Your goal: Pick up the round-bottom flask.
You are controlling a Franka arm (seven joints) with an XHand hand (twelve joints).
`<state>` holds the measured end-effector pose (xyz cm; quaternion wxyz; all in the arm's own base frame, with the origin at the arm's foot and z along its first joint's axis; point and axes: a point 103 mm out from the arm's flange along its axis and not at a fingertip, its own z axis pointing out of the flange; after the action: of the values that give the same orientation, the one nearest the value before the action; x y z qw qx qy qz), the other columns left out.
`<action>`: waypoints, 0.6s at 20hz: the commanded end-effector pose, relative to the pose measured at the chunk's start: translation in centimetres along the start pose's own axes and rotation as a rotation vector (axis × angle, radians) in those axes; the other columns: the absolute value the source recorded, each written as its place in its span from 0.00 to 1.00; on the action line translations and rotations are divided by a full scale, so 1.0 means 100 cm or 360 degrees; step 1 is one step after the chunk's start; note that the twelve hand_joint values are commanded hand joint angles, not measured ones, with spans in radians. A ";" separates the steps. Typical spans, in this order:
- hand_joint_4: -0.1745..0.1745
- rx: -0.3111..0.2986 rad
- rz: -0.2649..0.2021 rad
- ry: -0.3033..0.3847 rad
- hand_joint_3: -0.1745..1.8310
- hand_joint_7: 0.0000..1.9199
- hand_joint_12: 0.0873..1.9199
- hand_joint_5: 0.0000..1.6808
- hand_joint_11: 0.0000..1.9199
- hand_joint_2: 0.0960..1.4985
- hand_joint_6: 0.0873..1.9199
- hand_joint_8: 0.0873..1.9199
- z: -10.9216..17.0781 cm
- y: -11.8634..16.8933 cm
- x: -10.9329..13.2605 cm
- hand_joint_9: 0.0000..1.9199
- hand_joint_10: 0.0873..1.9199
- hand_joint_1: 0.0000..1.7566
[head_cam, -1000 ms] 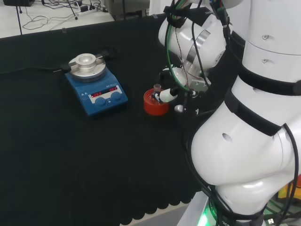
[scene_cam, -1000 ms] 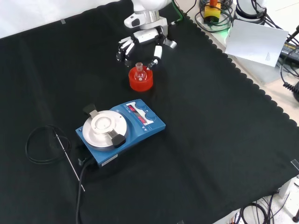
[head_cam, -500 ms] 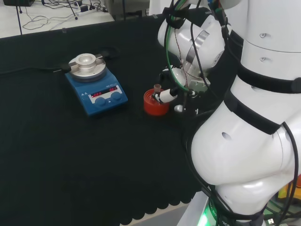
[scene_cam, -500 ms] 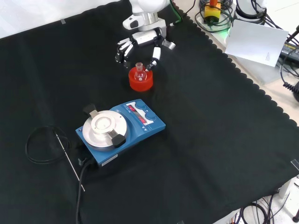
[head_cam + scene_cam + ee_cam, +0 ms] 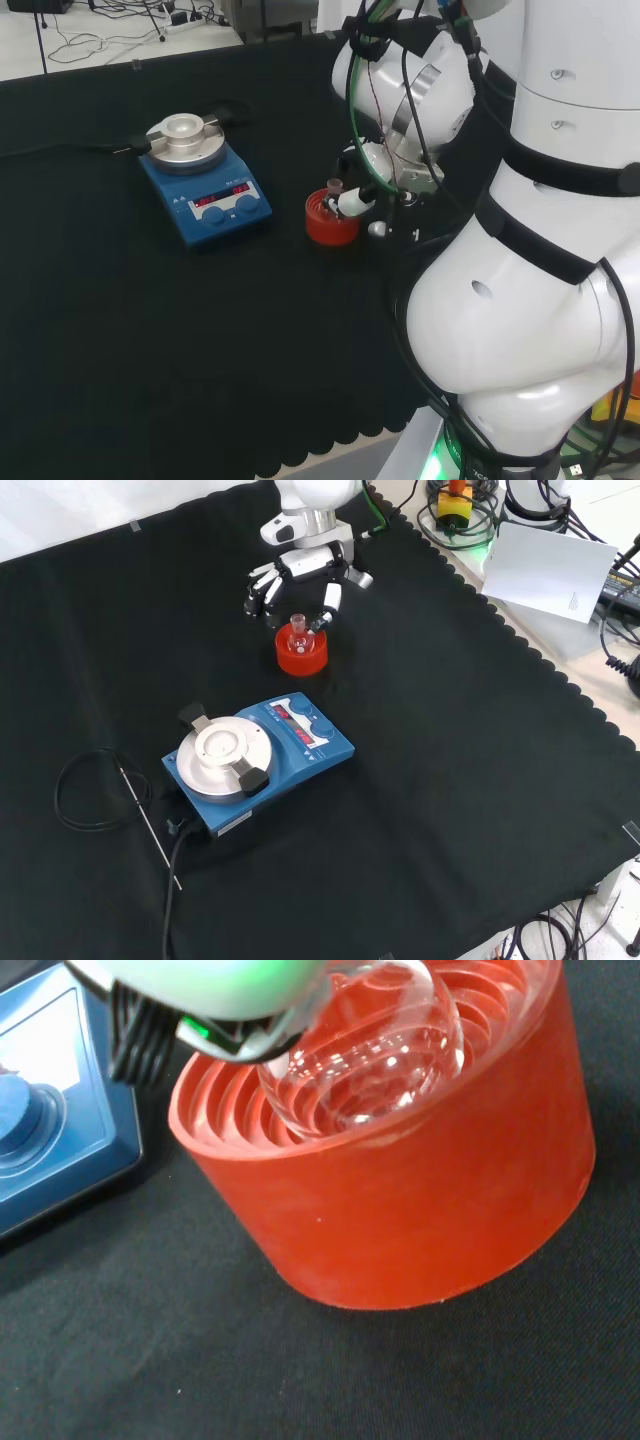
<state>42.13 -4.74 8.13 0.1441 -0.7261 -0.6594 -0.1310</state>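
On the red ribbed ring stand (image 5: 301, 652), near the far side of the cloth in the front view, sits the clear glass round-bottom flask (image 5: 297, 634), its bulb nested in the ribs and its short neck upright. Nothing has been lifted; the flask rests fully in its stand. Just beyond it, the black and white hand (image 5: 296, 577) hangs with fingers spread to either side of the neck, not visibly touching the glass. Closing on the neck and raising the flask are both left to do. Nearer the front view's camera stands the blue hotplate stirrer with its round metal top (image 5: 256, 762), on the black cloth (image 5: 450, 780).
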 end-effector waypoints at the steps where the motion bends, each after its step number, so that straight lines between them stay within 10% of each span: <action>1: 0.28 -0.0011 0.0006 -0.0012 0.43 0.13 0.73 0.45 0.02 0.36 0.38 0.32 -0.001 0.003 0.000 0.22 0.33 0.54; 12: 0.27 0.0001 -0.0001 -0.0009 0.42 0.15 0.72 0.49 0.05 0.40 0.37 0.33 -0.003 0.005 -0.003 0.24 0.32 0.54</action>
<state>42.60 -5.07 8.30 0.1376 -0.7300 -0.6572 -0.1277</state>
